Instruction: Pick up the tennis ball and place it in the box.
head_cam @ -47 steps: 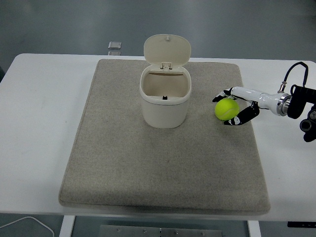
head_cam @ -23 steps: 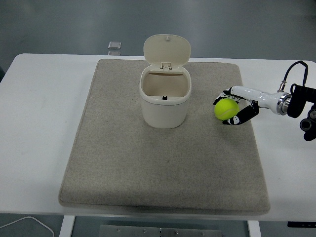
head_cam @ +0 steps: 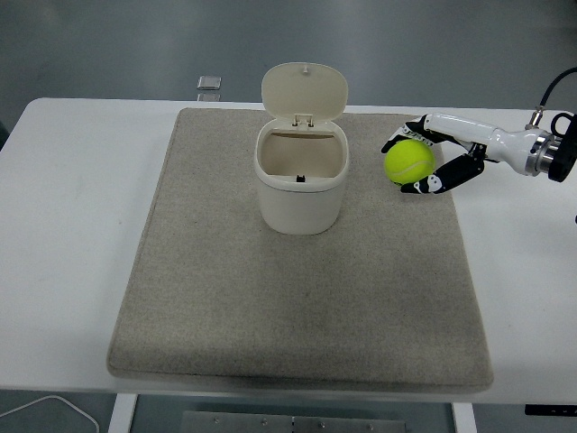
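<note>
Over the grey mat (head_cam: 297,298) on the white table (head_cam: 81,180), the right hand (head_cam: 433,158) grips the tennis ball (head_cam: 409,161).

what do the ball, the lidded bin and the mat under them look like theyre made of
Tennis ball, held in the right hand: fuzzy yellow-green felt, matte, with a faint pale seam. Bin: cream, likely moulded plastic, going by its smooth walls, soft sheen, rounded corners and hinged lid. Mat: beige-grey, probably felt or woven fabric, with a flecked, dull surface and soft rounded edges.
</note>
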### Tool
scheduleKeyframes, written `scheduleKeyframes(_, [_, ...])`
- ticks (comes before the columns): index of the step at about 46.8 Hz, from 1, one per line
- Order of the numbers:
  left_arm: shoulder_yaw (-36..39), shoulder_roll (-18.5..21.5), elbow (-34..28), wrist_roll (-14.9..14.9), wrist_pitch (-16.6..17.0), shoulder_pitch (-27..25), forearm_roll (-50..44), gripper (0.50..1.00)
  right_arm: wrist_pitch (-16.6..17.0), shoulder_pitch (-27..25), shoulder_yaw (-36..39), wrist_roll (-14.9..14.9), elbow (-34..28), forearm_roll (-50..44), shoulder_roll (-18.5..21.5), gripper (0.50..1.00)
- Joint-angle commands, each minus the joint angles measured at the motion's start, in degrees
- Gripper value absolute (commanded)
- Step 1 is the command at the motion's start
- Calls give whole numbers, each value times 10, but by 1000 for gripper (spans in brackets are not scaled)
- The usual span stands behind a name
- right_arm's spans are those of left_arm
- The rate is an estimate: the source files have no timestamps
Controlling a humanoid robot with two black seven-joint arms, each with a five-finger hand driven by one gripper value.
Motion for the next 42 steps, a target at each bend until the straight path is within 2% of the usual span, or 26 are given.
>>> scheduleKeyframes(1, [0, 0, 0, 0, 0, 0, 0, 996, 19, 11, 3, 4, 8, 16, -5, 500])
scheduleKeyframes(8, [0, 0, 0, 0, 0, 0, 0, 996, 52, 33, 12, 5, 19, 23, 5, 500])
scheduleKeyframes(28, [0, 0, 0, 0, 0, 0, 0, 996, 53, 72, 7, 4, -6, 53, 81, 500])
scheduleKeyframes(38, [0, 0, 0, 0, 0, 0, 0, 996, 46, 77, 5, 0, -29, 53, 105, 602])
scheduleKeyframes(42, [0, 0, 0, 0, 0, 0, 0, 996, 40, 77, 3, -2, -39, 53, 116, 672])
